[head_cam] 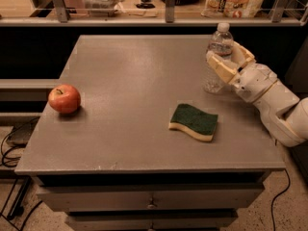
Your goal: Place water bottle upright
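Water bottle (pixel 220 43) stands upright near the table's (pixel 134 81) two o'clock corner, and my gripper (pixel 225 55) is opening around its middle. The sponge (pixel 194 121) lies at its seven o'clock.

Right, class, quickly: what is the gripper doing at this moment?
The gripper: opening around the upright water bottle, at the far right of the table.
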